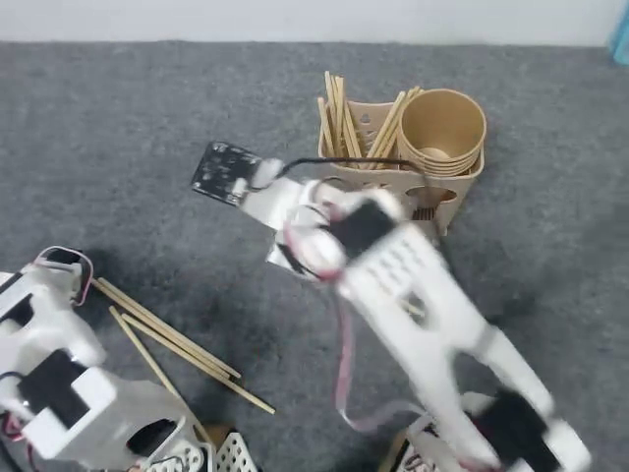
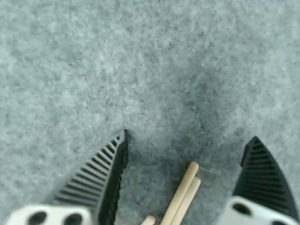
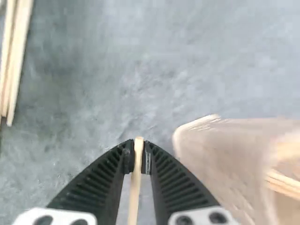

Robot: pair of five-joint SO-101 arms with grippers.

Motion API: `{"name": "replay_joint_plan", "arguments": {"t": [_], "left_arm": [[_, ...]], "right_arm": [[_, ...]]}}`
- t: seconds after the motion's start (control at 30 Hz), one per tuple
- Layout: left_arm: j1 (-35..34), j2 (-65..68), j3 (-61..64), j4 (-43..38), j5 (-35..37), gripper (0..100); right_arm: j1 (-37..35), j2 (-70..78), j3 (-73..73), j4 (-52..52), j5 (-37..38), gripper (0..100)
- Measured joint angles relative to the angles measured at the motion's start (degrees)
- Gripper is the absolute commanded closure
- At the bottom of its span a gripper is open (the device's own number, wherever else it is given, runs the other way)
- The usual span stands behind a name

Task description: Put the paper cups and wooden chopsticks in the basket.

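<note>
The right gripper [image 3: 137, 151] is pinched shut on a single chopstick [image 3: 135, 197], whose long axis runs along the line of the jaws, with its tip poking out just past the fingertips. Just beside that gripper stands the basket [image 3: 225, 159]. In the high view the basket [image 1: 393, 182] sits at upper centre-right, up and to the right of the right arm's wrist. It already holds the stacked paper cups [image 1: 444, 128] and a sheaf of upright chopsticks [image 1: 339, 113].

The next move looks to turn on that short offset. The held stick probably has to clear the rim and tip toward upright before it is let go.

Farther off, at the lower left of the high view, the loose chopsticks [image 1: 172, 339] lie on the grey carpet [image 1: 118, 118], slanting from upper left to lower right. The left arm [image 1: 59, 383] is much the nearer to them. The left gripper [image 2: 190, 137] has its jaws spread wide, with three stick ends [image 2: 185, 192] lying between them, untouched
</note>
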Motion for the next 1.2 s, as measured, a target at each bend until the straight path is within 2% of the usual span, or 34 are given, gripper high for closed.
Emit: {"name": "replay_joint_plan", "arguments": {"t": [0.17, 0.3, 0.4, 0.5, 0.63, 0.8, 1.0, 1.2], "left_arm": [[0.0, 0.0, 0.0, 0.0, 0.0, 64], [0.0, 0.0, 0.0, 0.0, 0.0, 64], [0.0, 0.0, 0.0, 0.0, 0.0, 64], [0.0, 0.0, 0.0, 0.0, 0.0, 64], [0.0, 0.0, 0.0, 0.0, 0.0, 64], [0.0, 0.0, 0.0, 0.0, 0.0, 64], [0.0, 0.0, 0.0, 0.0, 0.0, 64], [0.0, 0.0, 0.0, 0.0, -0.3, 64]], "right_arm": [[-0.1, -17.8, 0.0, 4.6, -1.1, 99.1], [0.0, -30.3, 3.1, 8.4, -8.3, 99.1], [0.0, -39.6, 10.8, 6.9, -13.5, 99.1], [0.1, -47.6, 20.9, -1.9, -16.0, 99.1], [0.1, -56.4, 32.1, -20.7, -16.5, 99.1], [4.9, -59.4, 33.5, -43.6, -17.1, 99.1], [14.7, -48.9, 32.2, -63.0, -17.1, 99.1], [19.3, -30.4, 22.2, -66.9, -17.1, 99.1]]}}
